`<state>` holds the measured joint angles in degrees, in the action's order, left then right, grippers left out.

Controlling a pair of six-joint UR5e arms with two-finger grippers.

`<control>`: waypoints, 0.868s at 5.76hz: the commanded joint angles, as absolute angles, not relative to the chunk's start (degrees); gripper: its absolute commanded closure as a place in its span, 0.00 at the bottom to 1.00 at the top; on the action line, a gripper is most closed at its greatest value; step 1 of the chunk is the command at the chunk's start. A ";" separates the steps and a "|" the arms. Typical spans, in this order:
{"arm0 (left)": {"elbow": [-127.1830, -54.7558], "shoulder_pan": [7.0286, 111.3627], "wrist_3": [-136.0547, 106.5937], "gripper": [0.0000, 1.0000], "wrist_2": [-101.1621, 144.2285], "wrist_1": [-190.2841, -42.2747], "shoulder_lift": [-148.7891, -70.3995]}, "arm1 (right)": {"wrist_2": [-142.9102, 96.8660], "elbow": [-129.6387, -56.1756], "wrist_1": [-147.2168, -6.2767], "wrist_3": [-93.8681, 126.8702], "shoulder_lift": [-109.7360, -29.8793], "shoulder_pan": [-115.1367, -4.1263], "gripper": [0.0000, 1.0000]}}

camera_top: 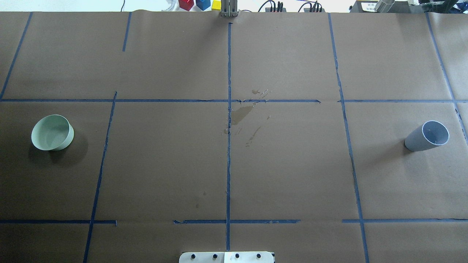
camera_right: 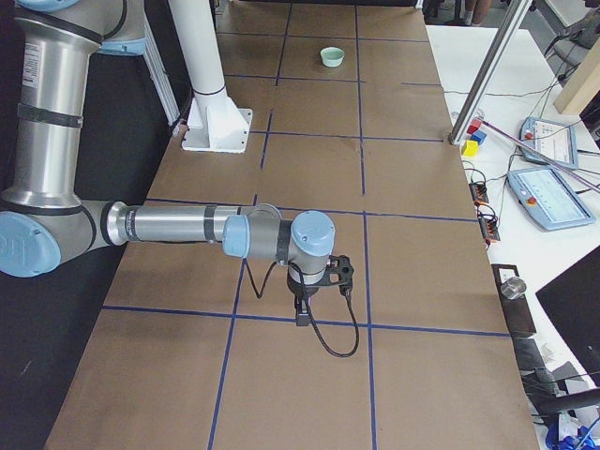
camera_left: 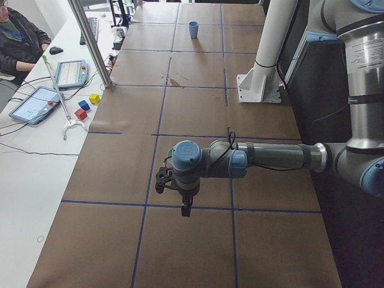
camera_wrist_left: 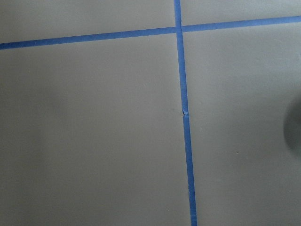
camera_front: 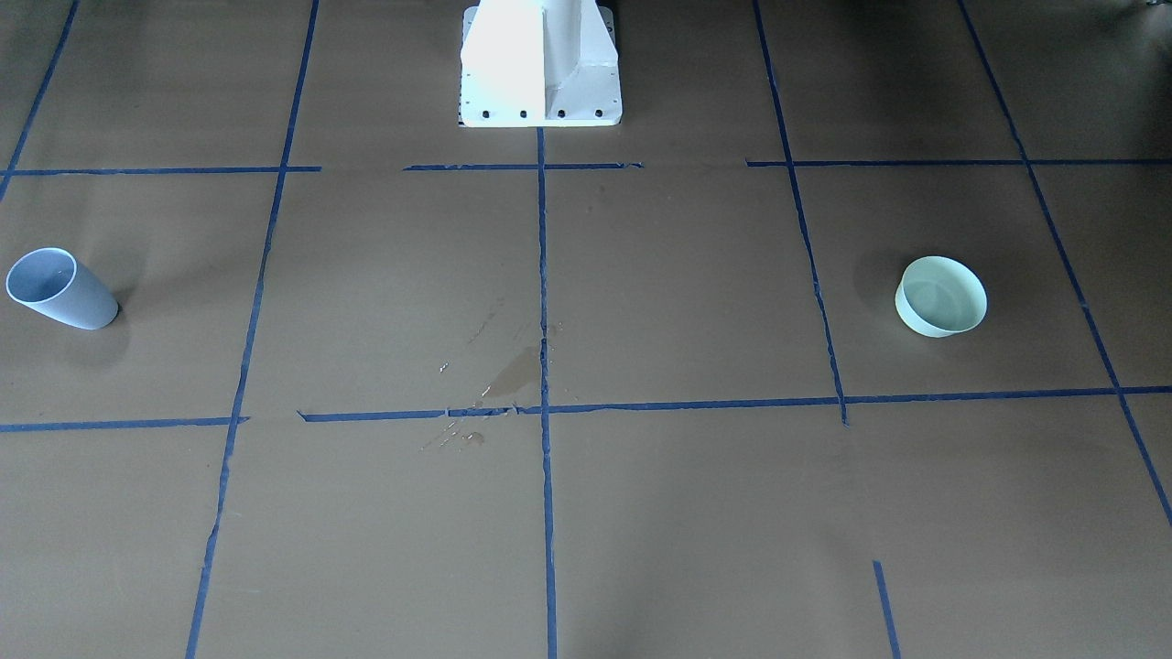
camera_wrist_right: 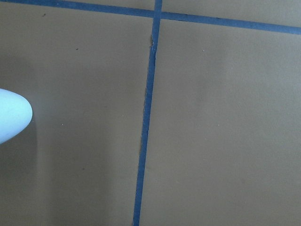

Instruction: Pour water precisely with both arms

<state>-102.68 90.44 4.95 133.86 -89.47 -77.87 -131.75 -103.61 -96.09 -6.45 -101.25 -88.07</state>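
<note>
A pale green bowl (camera_front: 941, 295) stands upright on the robot's left side of the table (camera_top: 52, 132). A blue-grey cup (camera_front: 62, 289) stands on the robot's right side (camera_top: 427, 136). Water shows only as a wet glinting patch (camera_top: 241, 113) on the brown paper near the centre; I cannot tell whether either vessel holds any. My left gripper (camera_left: 186, 210) hangs over bare paper, far from the bowl. My right gripper (camera_right: 302, 314) hangs over bare paper, far from the cup. Both show only in the side views, so I cannot tell whether they are open or shut.
Blue tape lines (camera_top: 229, 146) grid the brown paper. The white pedestal (camera_front: 540, 64) stands at the robot's edge. Coloured blocks (camera_left: 84, 107), tablets and a seated operator (camera_left: 18, 42) lie beyond the far edge. A pale rounded shape (camera_wrist_right: 11, 117) edges into the right wrist view.
</note>
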 commanded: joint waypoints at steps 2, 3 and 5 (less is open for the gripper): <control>-103.79 90.35 4.92 0.00 133.77 -89.65 -77.87 | -131.75 -103.54 -96.15 -6.42 -99.25 -88.07 0.00; -103.36 90.09 4.57 0.00 133.42 -90.08 -78.57 | -131.92 -103.62 -96.15 -6.24 -99.14 -88.07 0.00; -102.05 90.09 4.14 0.00 133.77 -89.57 -80.50 | -131.75 -103.71 -96.06 -5.89 -98.44 -88.07 0.00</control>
